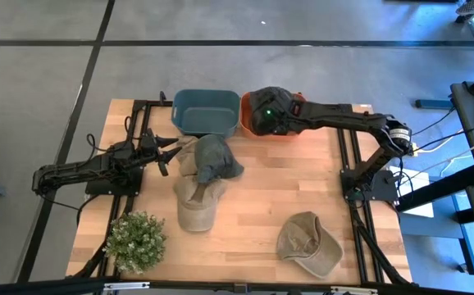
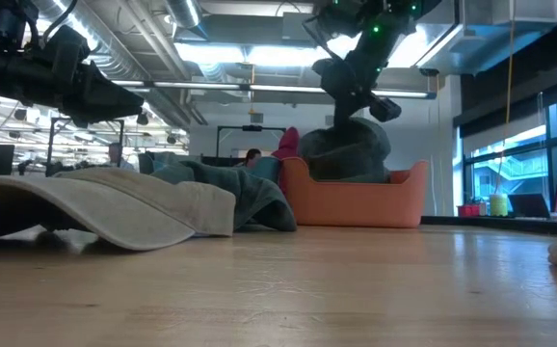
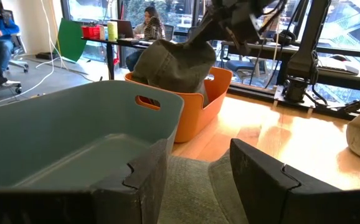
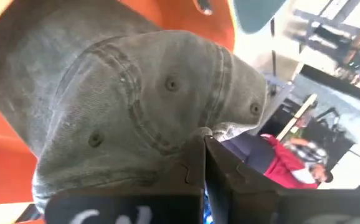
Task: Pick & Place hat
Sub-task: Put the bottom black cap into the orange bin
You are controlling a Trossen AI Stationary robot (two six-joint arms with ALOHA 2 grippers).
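Note:
A dark grey hat [image 4: 149, 106] hangs over the orange bin [image 1: 253, 127] at the table's far side, and my right gripper [image 4: 205, 155] is shut on it from above. The low view shows the hat [image 2: 351, 149] sunk into the orange bin [image 2: 356, 202], with the gripper [image 2: 356, 87] over it. Four more hats lie on the table: a teal-grey one [image 1: 214, 158], two beige ones at its edge, and a beige one [image 1: 307, 244] near the front right. My left gripper [image 1: 170, 147] waits open and level at the table's left, beside the blue bin [image 1: 206, 111]. My right gripper pinches a gathered fold of the hat's crown [image 4: 200, 134] between its two shut fingers. The fingers slant down from the table's right side. The hat hangs below them with its lower part inside the orange bin; the bin's wall hides whether it rests on the bottom.
A potted plant [image 1: 134, 242] stands at the front left corner. The blue bin [image 3: 74, 143] and the orange bin [image 3: 198, 112] stand side by side along the far edge. Bare wood lies between the hats in the table's middle and front.

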